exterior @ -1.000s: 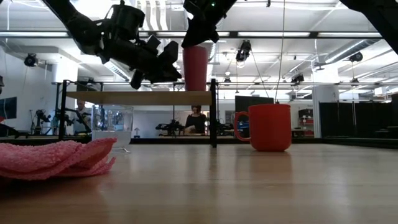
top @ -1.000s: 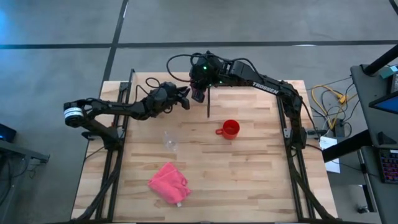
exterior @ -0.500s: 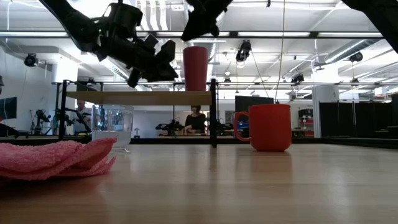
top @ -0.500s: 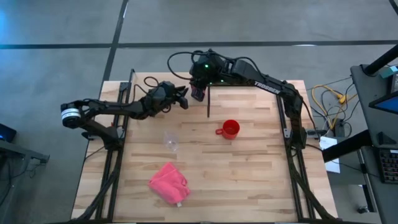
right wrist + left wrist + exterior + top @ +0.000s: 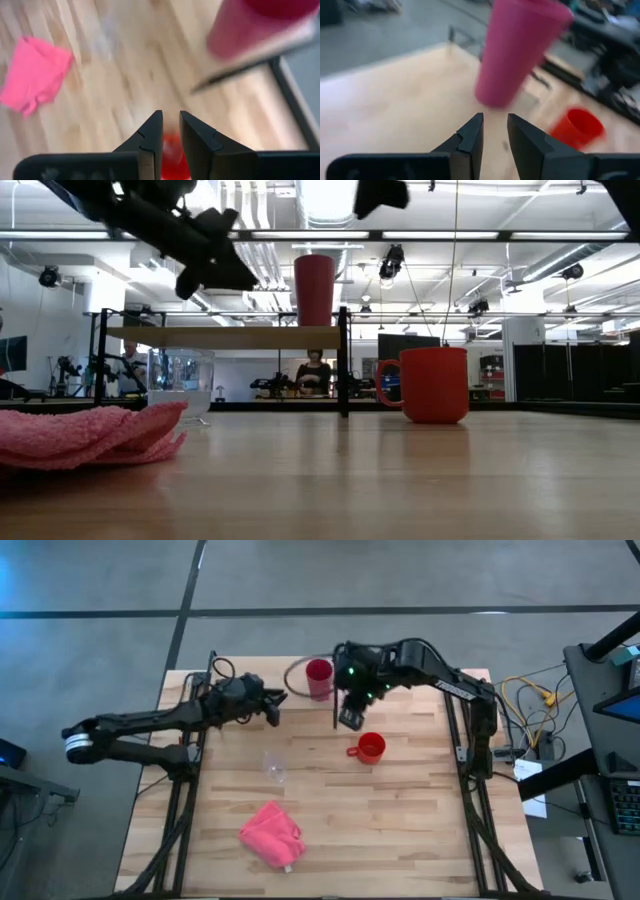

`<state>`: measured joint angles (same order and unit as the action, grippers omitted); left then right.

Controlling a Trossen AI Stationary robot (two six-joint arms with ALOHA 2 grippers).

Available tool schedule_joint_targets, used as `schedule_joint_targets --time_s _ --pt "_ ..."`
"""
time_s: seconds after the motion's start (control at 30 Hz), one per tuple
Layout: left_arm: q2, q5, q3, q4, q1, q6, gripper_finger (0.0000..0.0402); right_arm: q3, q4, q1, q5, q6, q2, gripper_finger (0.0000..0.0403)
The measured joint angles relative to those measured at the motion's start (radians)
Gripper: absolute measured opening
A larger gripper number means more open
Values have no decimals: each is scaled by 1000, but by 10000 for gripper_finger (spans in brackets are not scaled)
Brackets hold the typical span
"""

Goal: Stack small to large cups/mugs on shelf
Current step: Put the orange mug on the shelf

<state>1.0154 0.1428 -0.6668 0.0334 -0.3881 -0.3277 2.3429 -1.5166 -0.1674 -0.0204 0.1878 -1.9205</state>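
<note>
Tumbler stands on the shelf; mug and clear cup wait on the tabletop. Right gripper, jaws narrowly parted and empty, hovers near the mug: you grasp it next. Left gripper is likewise empty.

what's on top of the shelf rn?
Only the magenta tumbler, upright near the shelf's right end, with no gripper on it. The red-orange mug and clear cup sit on the tabletop. The low view doesn't show the shelf's top surface.
</note>
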Motion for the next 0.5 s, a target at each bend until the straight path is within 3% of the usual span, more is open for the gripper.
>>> schedule_joint_targets --time_s 0.2,0.5 --pt "-112 -168 -3 -179 55 -2 75 -49 -43 84 -6 113 -12 59" --pt "-171 -175 -12 -184 126 -1 75 -315 -42 116 -20 312 -19 59"
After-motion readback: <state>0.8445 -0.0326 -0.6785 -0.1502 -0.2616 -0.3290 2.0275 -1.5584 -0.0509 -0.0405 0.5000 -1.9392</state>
